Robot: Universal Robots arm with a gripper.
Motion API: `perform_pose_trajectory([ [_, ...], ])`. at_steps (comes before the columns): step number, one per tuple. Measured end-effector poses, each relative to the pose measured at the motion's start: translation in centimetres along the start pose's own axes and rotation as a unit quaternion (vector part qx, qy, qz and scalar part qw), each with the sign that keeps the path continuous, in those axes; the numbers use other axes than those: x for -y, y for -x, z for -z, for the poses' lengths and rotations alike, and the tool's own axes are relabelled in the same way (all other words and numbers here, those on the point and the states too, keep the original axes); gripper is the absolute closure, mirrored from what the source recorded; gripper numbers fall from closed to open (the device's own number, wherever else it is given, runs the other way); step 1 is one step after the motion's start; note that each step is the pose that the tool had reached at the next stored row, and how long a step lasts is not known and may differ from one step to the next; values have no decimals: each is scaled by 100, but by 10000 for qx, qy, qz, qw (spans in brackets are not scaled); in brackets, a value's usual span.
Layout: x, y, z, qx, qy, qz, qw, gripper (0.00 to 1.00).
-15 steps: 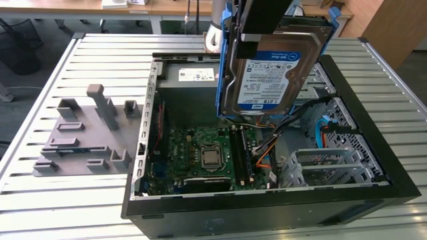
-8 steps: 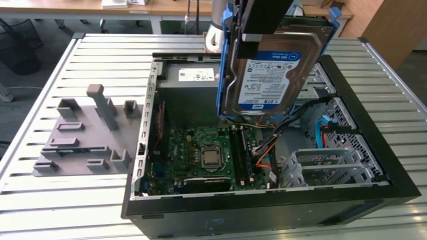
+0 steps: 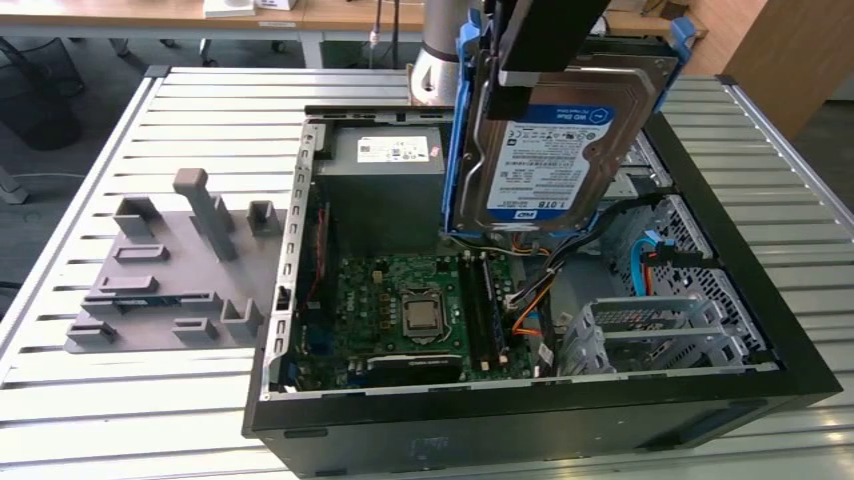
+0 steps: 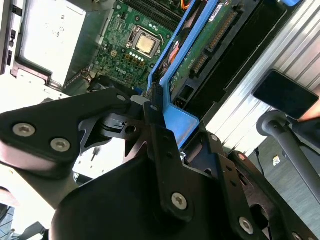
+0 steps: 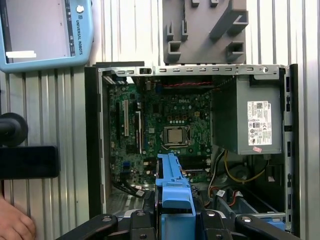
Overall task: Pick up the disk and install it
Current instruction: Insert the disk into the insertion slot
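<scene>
We see a big black computer box lying open on a table of silver metal slats. Inside it sit a green board with a shiny square chip, a grey power box with a white sticker, a silver metal cage and some coloured wires. The flat silver disk with a white-and-blue label and blue plastic frame hangs upright over the open box. The black gripper holds it from the top, jaws pressed tight on the blue frame.
</scene>
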State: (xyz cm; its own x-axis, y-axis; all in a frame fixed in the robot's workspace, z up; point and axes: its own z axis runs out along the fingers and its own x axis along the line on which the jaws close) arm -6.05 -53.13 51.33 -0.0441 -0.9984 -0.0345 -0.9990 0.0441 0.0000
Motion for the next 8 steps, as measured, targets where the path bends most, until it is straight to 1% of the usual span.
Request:
perform_pose_trajectory([
  [4, 1, -20, -19, 0, 0, 2, 10000, 64],
  [8, 3, -55, -31, 1, 0, 8, 10000, 64],
])
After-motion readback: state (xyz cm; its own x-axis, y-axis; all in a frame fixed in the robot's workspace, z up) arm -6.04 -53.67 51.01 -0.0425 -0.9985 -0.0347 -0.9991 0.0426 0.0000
